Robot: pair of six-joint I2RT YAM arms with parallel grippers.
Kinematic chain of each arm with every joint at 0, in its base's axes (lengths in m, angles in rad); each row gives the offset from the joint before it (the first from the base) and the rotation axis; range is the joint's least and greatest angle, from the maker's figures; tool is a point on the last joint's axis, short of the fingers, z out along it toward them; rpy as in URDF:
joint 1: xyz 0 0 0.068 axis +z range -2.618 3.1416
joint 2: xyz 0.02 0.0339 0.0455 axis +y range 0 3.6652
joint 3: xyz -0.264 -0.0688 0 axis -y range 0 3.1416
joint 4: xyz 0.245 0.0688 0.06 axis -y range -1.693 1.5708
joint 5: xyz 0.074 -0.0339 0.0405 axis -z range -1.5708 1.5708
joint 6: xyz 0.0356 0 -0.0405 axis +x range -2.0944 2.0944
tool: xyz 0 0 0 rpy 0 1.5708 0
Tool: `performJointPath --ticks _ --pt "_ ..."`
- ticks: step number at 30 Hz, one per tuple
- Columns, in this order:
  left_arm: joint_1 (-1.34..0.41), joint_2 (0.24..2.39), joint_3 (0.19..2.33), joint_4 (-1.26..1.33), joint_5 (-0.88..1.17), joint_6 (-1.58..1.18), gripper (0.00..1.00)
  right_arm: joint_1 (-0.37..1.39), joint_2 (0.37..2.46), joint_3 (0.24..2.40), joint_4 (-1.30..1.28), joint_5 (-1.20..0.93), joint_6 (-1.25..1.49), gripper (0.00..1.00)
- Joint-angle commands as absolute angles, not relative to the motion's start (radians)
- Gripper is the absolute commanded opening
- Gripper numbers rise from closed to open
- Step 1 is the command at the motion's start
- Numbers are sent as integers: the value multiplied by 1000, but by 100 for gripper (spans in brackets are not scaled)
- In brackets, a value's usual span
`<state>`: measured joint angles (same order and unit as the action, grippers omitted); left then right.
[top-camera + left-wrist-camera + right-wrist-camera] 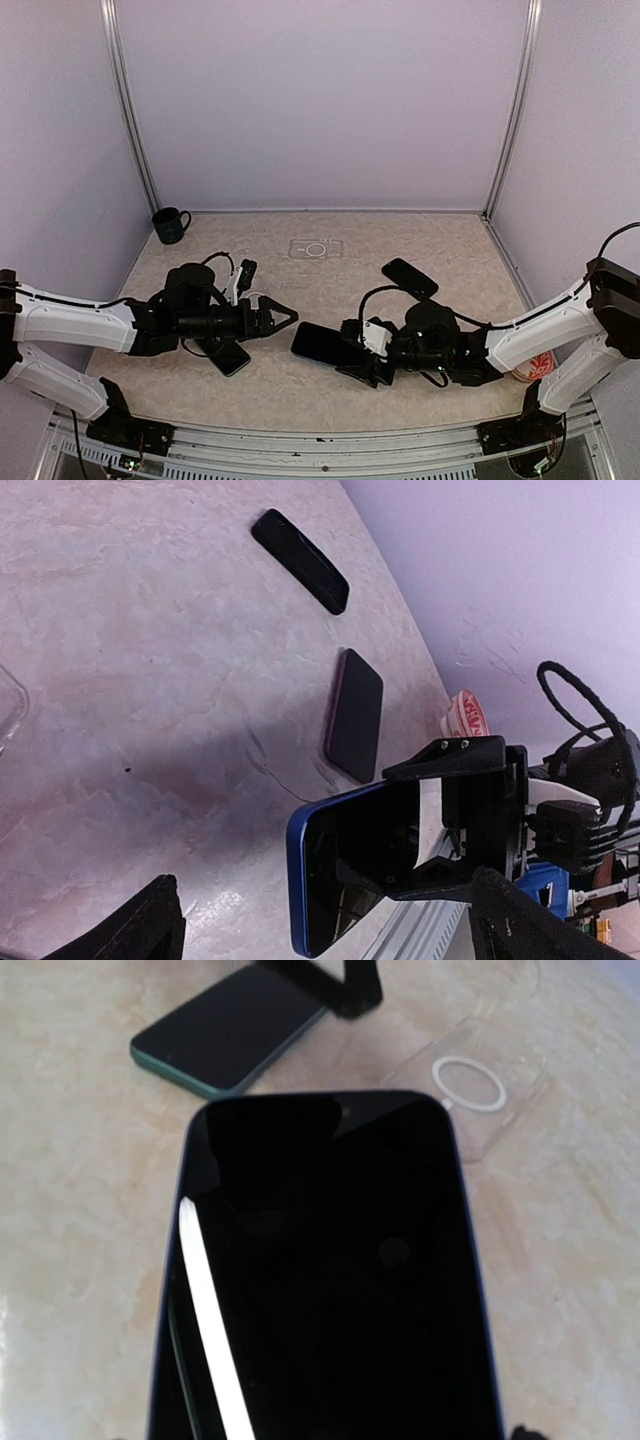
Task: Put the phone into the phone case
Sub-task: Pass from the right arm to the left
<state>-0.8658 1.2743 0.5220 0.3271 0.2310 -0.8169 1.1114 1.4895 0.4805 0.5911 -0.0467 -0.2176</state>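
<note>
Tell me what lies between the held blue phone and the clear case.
Nothing but bare table. The top external view shows an empty stretch from the blue phone, clamped in the right gripper, to the clear case.

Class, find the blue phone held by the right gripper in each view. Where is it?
Top external: blue phone, lower centre, in the right gripper.
Left wrist: blue phone, bottom centre.
Right wrist: blue phone fills the lower centre.
Shared landmark: clear phone case, mid-picture in top external, upper right in right wrist.
</note>
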Motion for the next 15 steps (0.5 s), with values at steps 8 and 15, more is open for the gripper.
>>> performJointPath --ticks 8,15 --pt "-873 1378 521 545 450 -821 92 1154 1412 508 629 -31 -256 63" --pt "-885 1419 548 581 510 -835 87 1168 1414 512 641 -10 -268 62"
